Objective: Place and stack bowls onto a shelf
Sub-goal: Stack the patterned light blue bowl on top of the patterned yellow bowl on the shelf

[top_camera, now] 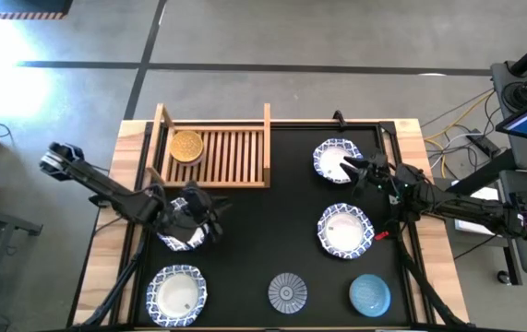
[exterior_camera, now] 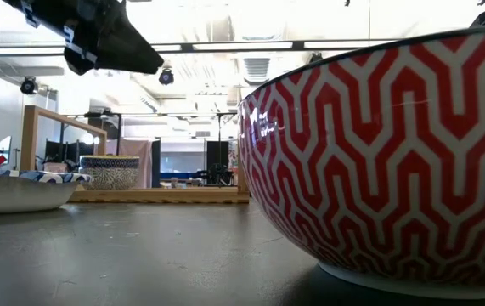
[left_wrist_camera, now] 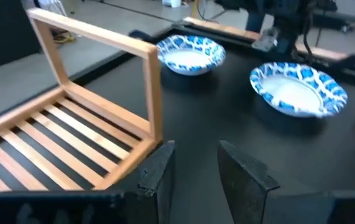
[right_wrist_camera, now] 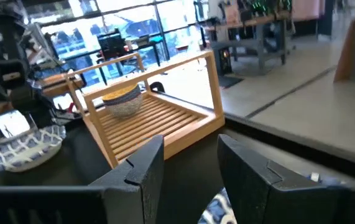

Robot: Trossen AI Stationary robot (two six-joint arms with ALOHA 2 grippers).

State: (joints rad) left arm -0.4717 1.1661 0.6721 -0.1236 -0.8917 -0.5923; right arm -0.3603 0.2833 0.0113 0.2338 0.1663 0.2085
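Matte black tabletop [top_camera: 272, 207]: slatted wooden shelf [top_camera: 231, 155] holds round yellow bowl [top_camera: 186, 147]; both tools gape empty.

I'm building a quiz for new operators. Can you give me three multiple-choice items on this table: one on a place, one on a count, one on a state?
1. Where is the yellow bowl?
A. On the black mat beside the light blue bowl
B. In the shelf, at its left end
C. Stacked in a white bowl

2. How many white bowls with blue rims show in the high view?
A. Two
B. Three
C. Four

3. How does the yellow bowl sit?
A. Upright, with nothing stacked in it
B. Upside down
C. Tipped on its side against a rail

Key:
1 B, it rests on the slats near the shelf's left rail.
2 C, two lie on the mat's right side and two on its left.
3 A, the right wrist view shows its open mouth facing up and nothing inside it.
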